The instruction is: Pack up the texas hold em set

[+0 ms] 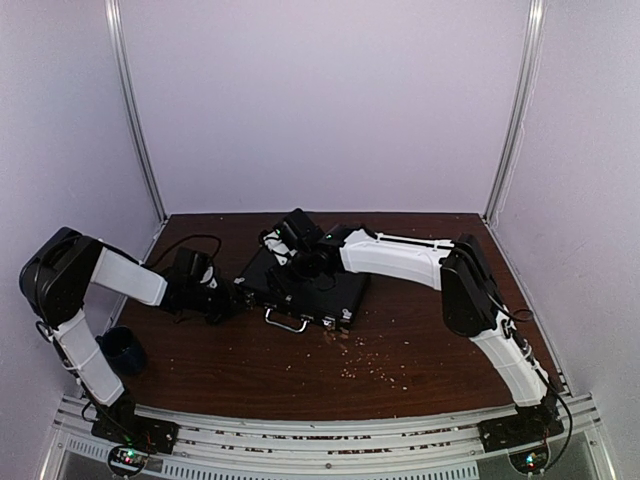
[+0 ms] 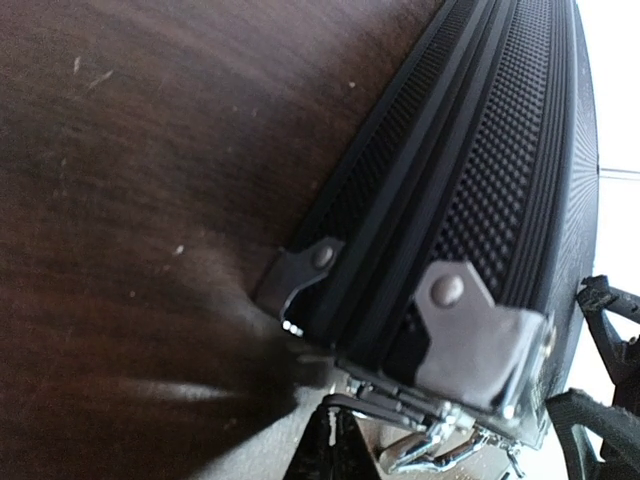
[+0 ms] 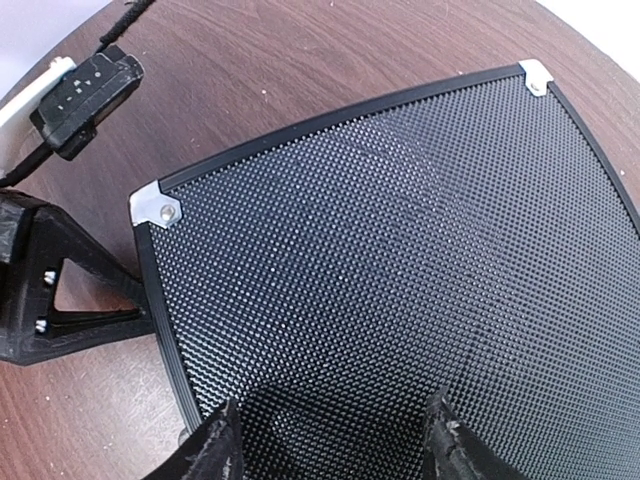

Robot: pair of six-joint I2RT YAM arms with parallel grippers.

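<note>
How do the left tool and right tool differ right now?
The left tool is shut, the right tool open. The left tool sits low at one side of the black dimpled silver-cornered case; the right tool is over its lid. Both are black, at the closed case.

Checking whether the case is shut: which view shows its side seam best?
Left wrist: the case side is large in the frame, both halves lying together along the seam. The top view shows it small, partly under the right arm; the right wrist shows only the lid from above.
</note>
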